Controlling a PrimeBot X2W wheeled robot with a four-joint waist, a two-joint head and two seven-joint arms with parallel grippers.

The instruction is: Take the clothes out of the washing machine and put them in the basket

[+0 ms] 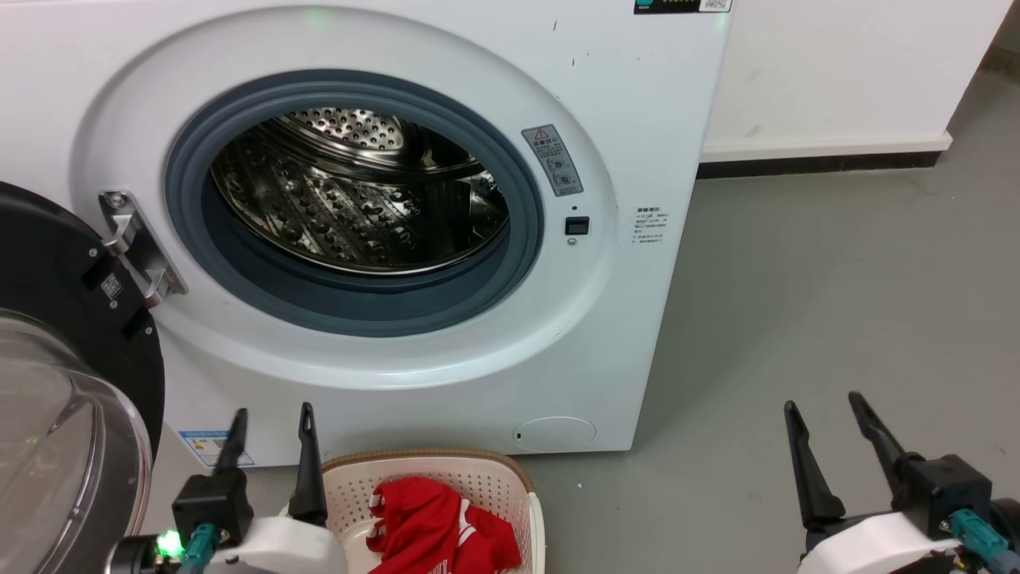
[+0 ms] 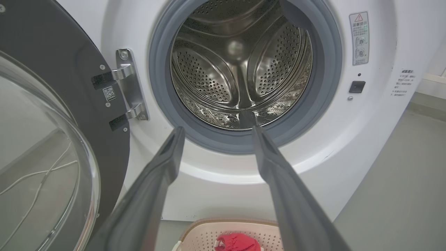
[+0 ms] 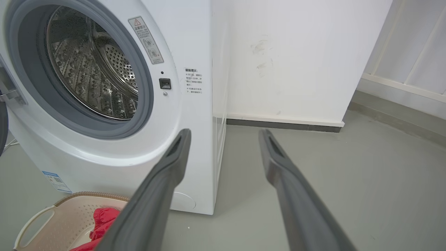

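The white washing machine stands in front of me with its round door swung open to the left. Its steel drum holds nothing that I can see. The red clothes lie inside the cream basket on the floor below the opening. My left gripper is open, just left of the basket, fingers pointing up at the washer front. My right gripper is open over the bare floor at the right. The left wrist view looks into the drum, with the clothes low down.
A grey floor stretches to the right of the machine, up to a white wall with a dark skirting strip. The glass door fills the space at the left. The basket sits close against the washer's base.
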